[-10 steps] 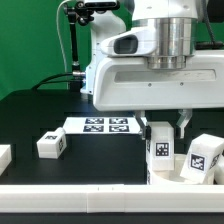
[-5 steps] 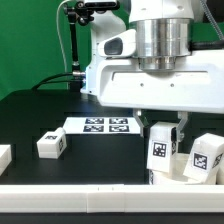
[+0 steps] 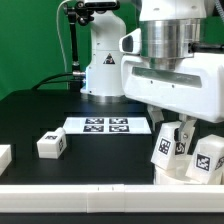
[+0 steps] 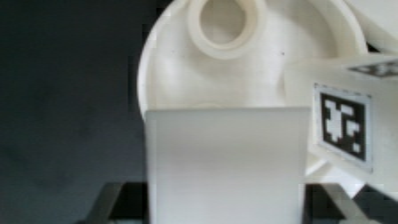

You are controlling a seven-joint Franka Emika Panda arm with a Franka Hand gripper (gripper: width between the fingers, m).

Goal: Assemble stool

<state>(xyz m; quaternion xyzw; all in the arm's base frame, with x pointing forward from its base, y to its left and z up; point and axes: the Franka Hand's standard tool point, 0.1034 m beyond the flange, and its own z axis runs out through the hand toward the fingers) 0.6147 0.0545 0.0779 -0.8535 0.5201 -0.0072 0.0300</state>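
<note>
While the gripper (image 3: 174,134) clamps a tilted, blocky white plastic leg (image 3: 163,150), the smooth round seat (image 3: 178,172) lies beneath.

Claw (image 3: 169,135) grips a tilted leg (image 3: 162,150) (tag showing) over the seat (image 3: 172,174).

The seat (image 3: 176,173), at the table's (image 3: 40,112) near corner on the exterior view's right, is mostly hidden behind the leg (image 3: 163,149) and a second leg (image 3: 206,159), itself cut by the picture's edge. The gripper (image 3: 174,140) has its fingertips partly hidden by the leg it clamps. In the wrist view that leg is blurred. A block (image 3: 3,157) is cut off at the exterior view's left edge
</note>
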